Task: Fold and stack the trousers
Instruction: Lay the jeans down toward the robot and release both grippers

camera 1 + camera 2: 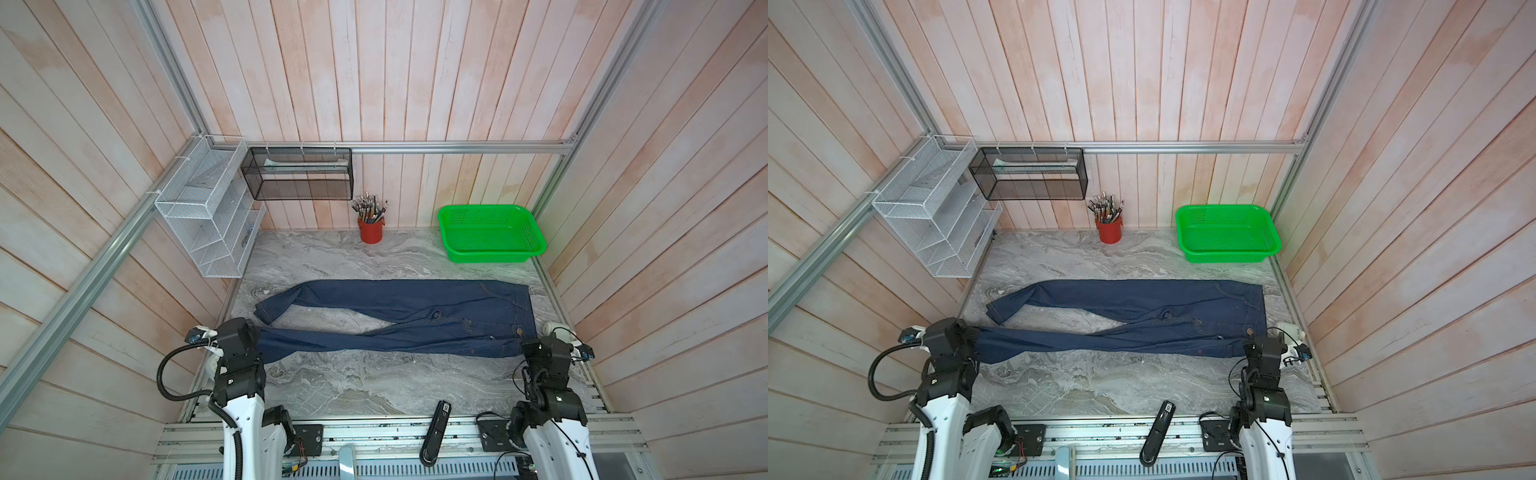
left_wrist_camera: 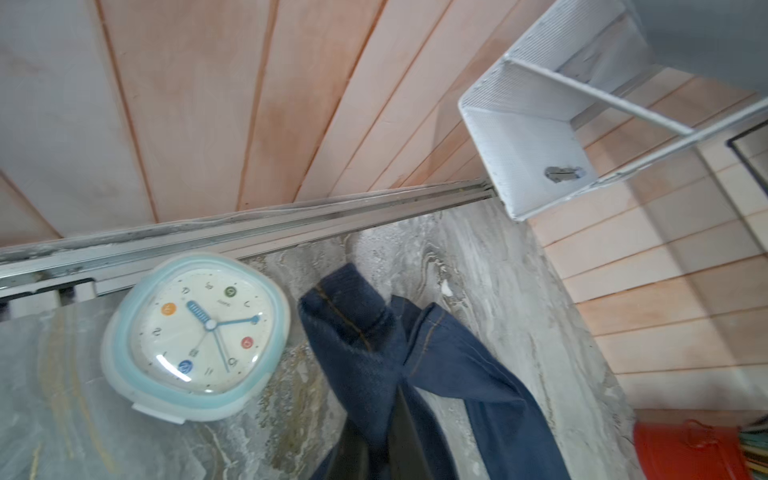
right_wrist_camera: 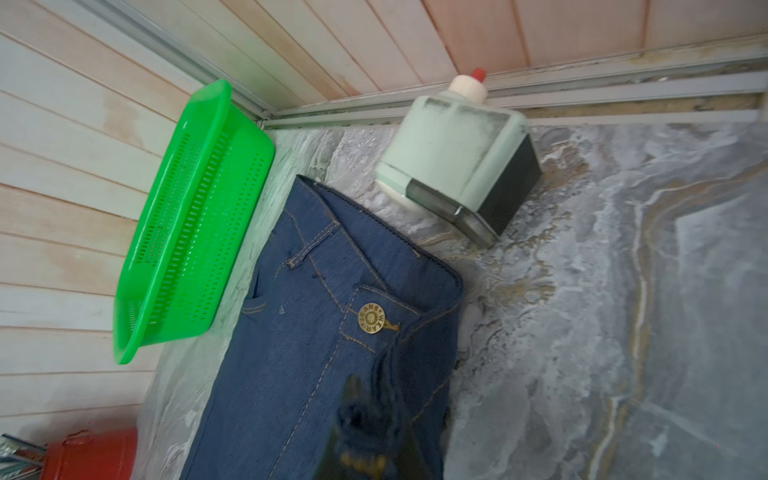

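The trousers [image 1: 415,307], dark indigo denim with tan stitching and a brass button [image 3: 371,318], lie spread crosswise on the grey marble-patterned table [image 1: 374,386]. The waist is to the right and the legs splay left, the near leg twisted. The left gripper [image 1: 254,337] is clamped on the near leg's hem, the right gripper [image 1: 524,348] on the waistband's near corner.

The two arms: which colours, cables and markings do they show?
The left arm and the right arm have white links and black joints with white labels. A black corrugated hose loops beside the left; thin black wires run along the right.
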{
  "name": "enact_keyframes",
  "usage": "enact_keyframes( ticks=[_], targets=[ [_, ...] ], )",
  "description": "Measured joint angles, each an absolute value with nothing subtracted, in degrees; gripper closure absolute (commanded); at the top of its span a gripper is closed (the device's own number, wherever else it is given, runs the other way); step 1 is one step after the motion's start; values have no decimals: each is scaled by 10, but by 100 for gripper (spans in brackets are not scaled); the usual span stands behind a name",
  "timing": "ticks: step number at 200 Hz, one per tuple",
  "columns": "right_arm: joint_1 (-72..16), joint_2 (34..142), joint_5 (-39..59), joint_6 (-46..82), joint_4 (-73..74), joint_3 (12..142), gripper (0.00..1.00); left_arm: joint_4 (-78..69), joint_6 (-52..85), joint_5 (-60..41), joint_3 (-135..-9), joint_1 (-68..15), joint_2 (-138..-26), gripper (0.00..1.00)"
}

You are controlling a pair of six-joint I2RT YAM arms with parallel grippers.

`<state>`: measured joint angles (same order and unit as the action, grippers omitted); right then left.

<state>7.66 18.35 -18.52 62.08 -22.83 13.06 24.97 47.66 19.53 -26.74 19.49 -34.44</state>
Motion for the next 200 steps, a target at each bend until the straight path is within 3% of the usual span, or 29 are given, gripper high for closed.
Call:
enact_keyframes(
  ticks=[68,87,103,145,158,177,200],
  targets=[
    [76,179,-220,641,-284,130,99,277,493,244,-256,195,-326,100],
    [76,176,-222,643,-301,130,92,283,493,247,-256,195,-322,87],
    [76,173,-224,645,-311,130,81,291,491,253,-254,195,-316,73],
    [76,174,-238,648,-326,133,51,313,497,274,-253,195,-290,48],
    [76,175,-241,648,-333,138,44,324,498,278,-256,195,-284,35],
    [76,181,-244,644,-344,156,36,342,502,287,-268,193,-280,32],
    [74,193,-245,638,-348,202,34,359,502,290,-306,188,-280,31]
  ],
)
